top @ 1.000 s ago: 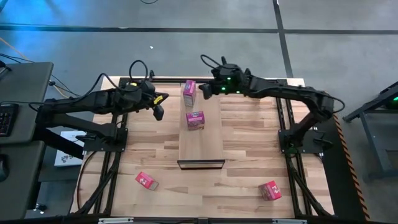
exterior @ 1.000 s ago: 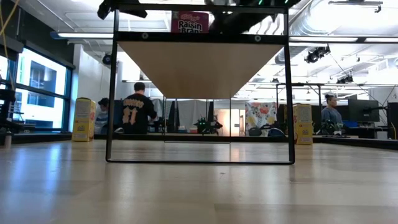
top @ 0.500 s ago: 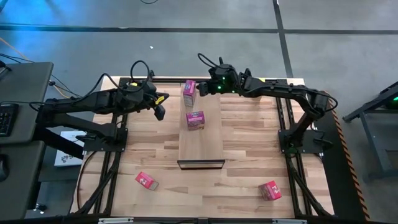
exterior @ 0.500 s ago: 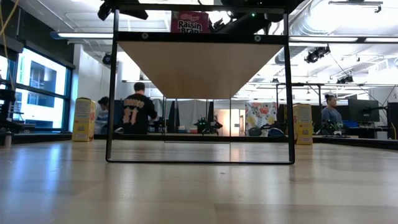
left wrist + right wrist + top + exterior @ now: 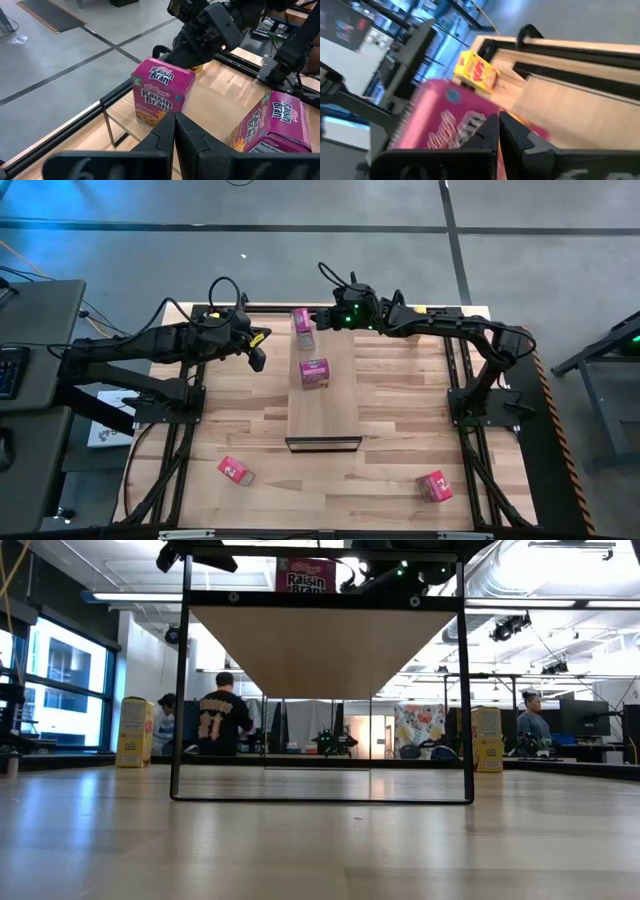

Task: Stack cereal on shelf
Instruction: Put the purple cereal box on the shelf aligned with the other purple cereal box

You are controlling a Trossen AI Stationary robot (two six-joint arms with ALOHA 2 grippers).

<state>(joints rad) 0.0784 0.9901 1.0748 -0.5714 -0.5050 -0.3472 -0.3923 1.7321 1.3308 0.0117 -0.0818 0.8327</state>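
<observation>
near edge of table [image 5: 400,480]: two red-pink boxes lying loose, one near-left [image 5: 235,471], one near-right [image 5: 434,486]. neither touched yet.

shelf [image 5: 335,415] runs down the middle, dark frame at its near end. two magenta boxes on it: one upright mid-shelf [image 5: 314,372], one upright at the far end [image 5: 303,327]. low view shows only the mid one's top above the shelf edge.

left gripper [image 5: 256,361] hangs just left of the shelf, level with the far box, touching nothing. its fingers [image 5: 167,137] are pressed together, nothing between them.

right gripper [image 5: 322,321] is at the far end, right up against the far box's right side. its wrist view shows the fingers [image 5: 487,137] closed tight with the pink box just past the tips, so it's not pinching the box, looks more like a nudge or a just-finished placement. whether the tips actually touch the box i can't tell.

one yellow box [image 5: 476,72] sits on the table off the shelf's far left. can't pick it out from above.

step, my read: squaring up the far box. two of the boxes shelved. next: right arm backs off without tipping it, then one arm goes for a loose box. the mid box already stands upright.
</observation>
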